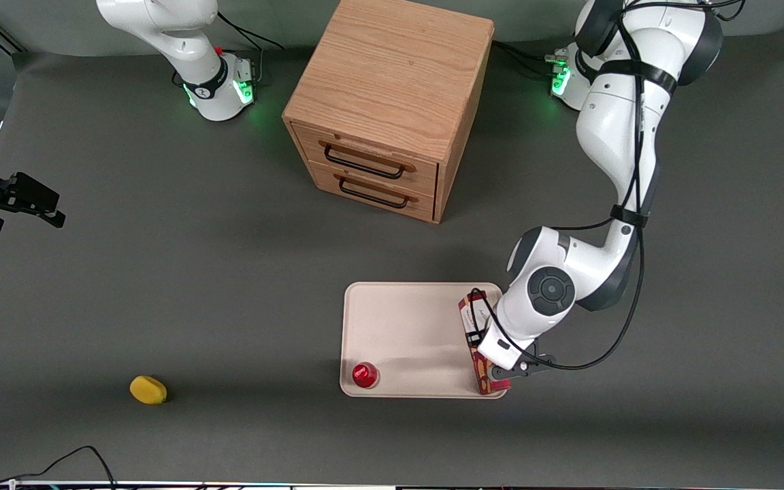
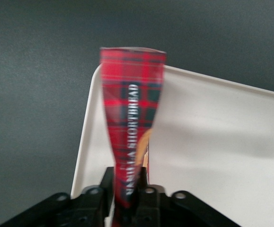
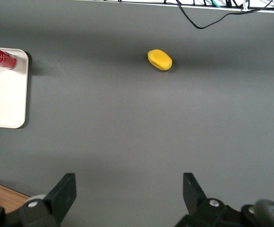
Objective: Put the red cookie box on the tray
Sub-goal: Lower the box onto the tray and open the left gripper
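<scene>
dark grey table (image 1: 160,286), wooden two-drawer cabinet (image 1: 392,102)

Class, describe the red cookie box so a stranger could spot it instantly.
Find the wooden drawer cabinet; nearer the camera lies a cream tray. Along its edge toward the working arm, the gripper holds the red cookie box: long and narrow, unlike the small round red object.

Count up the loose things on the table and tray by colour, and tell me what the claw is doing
Red: 2, the red cookie box and a small round red object
Yellow: 1, a yellow object
Cream-pink: 1, the tray
Total: 4
The claw is shut on the red cookie box over the tray's edge.
</scene>
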